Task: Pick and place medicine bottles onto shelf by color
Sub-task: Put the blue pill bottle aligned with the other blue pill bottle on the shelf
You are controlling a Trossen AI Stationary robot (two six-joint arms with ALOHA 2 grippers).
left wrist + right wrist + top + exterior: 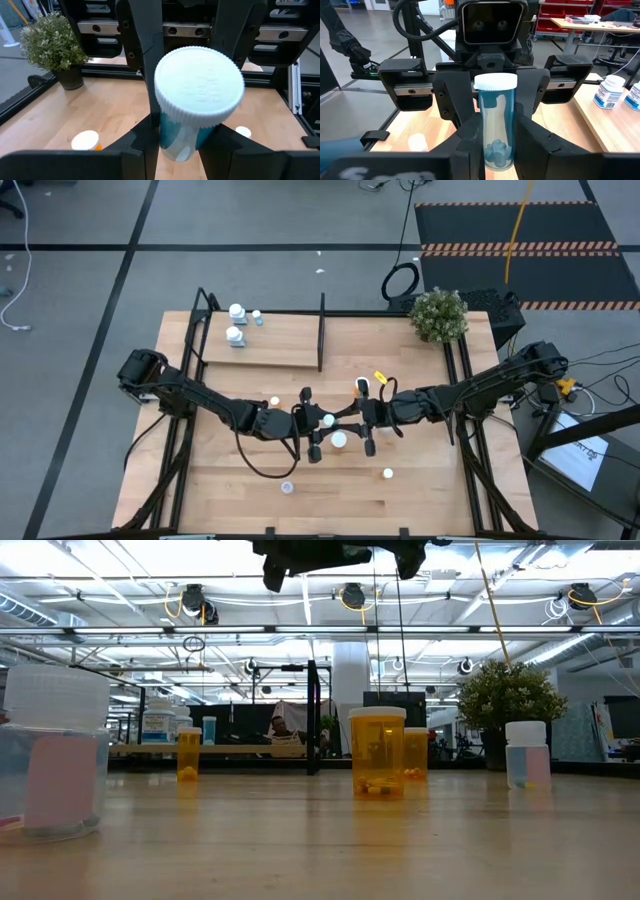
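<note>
Midway Through: A Blue Bottle Between Two Arms

Evidently we are partway through the sorting. Largest first: the tabletop (250, 490) carries everything, and at its far side sits the shelf (290, 345), with a black upright at its right end. On the shelf's left part we count three small bottles already placed, white and pale in look (236, 323); the part next to the upright holds nothing we can see. A potted plant (438, 314) stands at the far right corner.

Both arms meet over the middle of the tabletop. The left tool (312, 427) and the right tool (362, 427) face each other, and between them hangs a pale blue bottle (495, 127) with a white cap, lifted clear of the wood. In the left wrist view, the left tool's fingers (145, 145) stand slightly open around the bottle's body. In the right wrist view, the right tool's fingers hold the same bottle. We judge this a handover between arms.

Left to sort: several bottles stand loose on the tabletop, among them orange ones (377, 752) and a white-capped one (387, 474) near the front. By our reckoning, most of the job remains.
</note>
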